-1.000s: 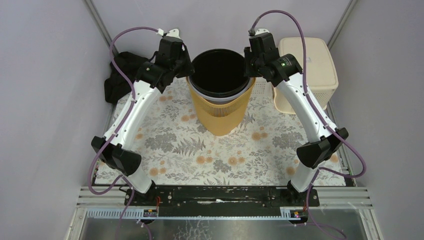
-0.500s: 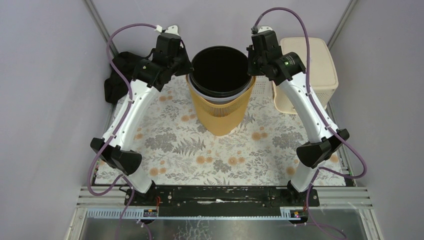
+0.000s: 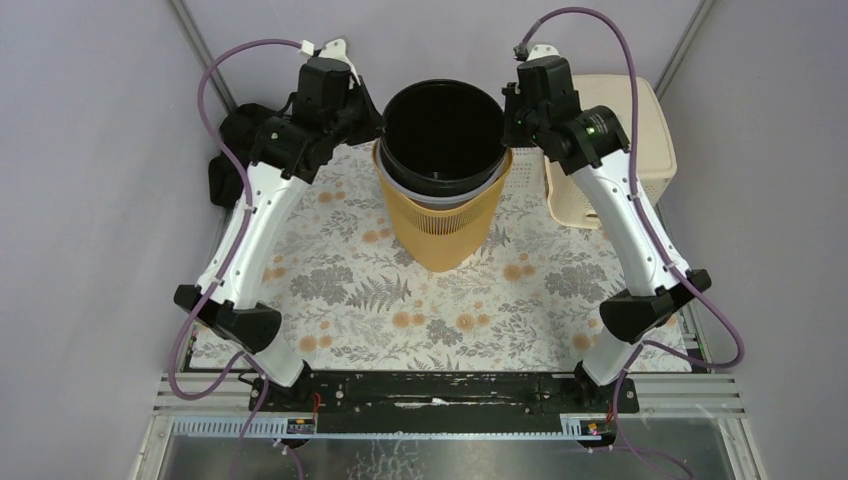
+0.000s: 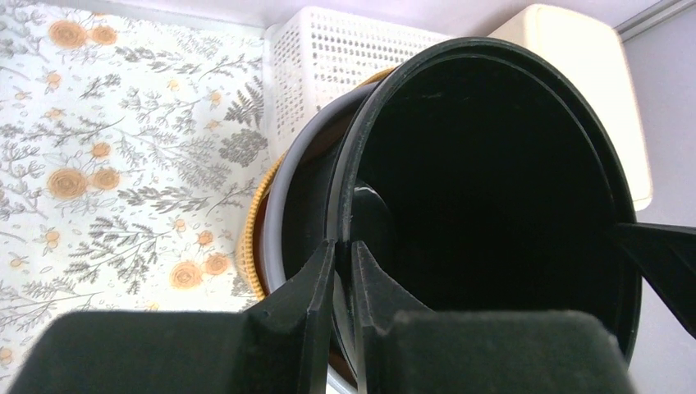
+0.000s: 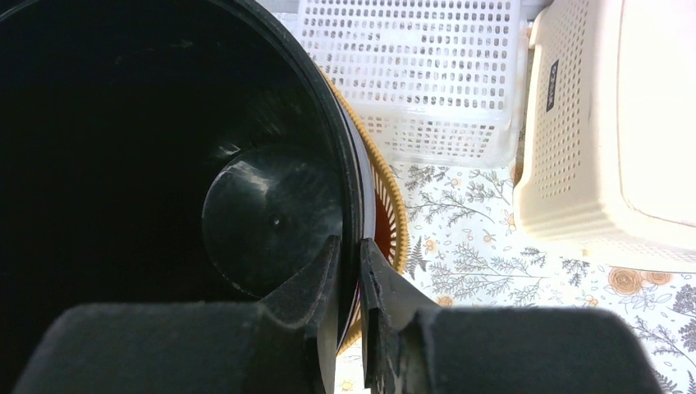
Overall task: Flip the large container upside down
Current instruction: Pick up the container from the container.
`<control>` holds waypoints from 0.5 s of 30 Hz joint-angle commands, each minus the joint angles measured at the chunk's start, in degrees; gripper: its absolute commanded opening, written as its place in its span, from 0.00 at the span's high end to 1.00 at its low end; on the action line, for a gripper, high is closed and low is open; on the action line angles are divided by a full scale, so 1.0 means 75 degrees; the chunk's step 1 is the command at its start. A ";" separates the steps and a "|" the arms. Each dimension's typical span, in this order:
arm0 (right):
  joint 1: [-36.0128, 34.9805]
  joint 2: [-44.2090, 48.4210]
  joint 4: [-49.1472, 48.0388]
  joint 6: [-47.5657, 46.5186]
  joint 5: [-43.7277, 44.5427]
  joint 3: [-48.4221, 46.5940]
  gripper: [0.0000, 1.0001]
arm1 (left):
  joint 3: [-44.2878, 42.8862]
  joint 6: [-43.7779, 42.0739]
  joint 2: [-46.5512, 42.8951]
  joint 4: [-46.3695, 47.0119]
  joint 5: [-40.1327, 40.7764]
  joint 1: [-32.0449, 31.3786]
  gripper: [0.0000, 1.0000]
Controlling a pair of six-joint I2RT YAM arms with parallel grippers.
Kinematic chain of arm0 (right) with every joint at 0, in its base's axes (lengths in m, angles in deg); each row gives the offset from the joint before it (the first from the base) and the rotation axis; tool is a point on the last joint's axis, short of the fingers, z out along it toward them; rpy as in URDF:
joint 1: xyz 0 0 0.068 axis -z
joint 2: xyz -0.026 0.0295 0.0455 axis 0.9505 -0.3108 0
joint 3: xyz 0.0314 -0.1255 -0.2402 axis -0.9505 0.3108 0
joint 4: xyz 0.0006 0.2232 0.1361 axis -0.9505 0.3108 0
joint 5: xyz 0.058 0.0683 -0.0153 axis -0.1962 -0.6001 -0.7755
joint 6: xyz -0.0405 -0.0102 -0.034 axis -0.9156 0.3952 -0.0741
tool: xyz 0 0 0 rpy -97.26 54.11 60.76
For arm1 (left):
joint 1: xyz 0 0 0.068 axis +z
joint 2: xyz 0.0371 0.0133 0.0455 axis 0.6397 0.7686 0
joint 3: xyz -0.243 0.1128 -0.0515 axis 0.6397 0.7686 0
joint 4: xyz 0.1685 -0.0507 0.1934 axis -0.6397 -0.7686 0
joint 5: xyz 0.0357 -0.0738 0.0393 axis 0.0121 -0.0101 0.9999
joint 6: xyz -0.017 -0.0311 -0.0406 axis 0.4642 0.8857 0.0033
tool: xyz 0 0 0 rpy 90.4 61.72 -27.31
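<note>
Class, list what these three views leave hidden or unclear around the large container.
- Top view: fingertips of the left gripper and right gripper, hidden under their own wrists.
- All views: how deep the black container sits in the yellow basket; nested walls hide it.
- Top view: dark bundle, half behind left arm; unidentifiable.
- White perforated basket: behind the container from above; cut by the right wrist view's top edge.
</note>
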 commanded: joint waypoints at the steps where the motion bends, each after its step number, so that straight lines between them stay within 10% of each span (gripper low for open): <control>1: -0.0167 0.1086 -0.1122 0.0187 -0.1144 -0.0162 0.94 | -0.0478 0.0343 -0.0431 0.0644 -0.1160 -0.0241 0.84; 15: -0.0168 0.2721 -0.2811 0.0252 -0.2200 0.1110 0.94 | -0.0093 0.0825 -0.1529 0.1991 -0.2326 -0.0253 0.85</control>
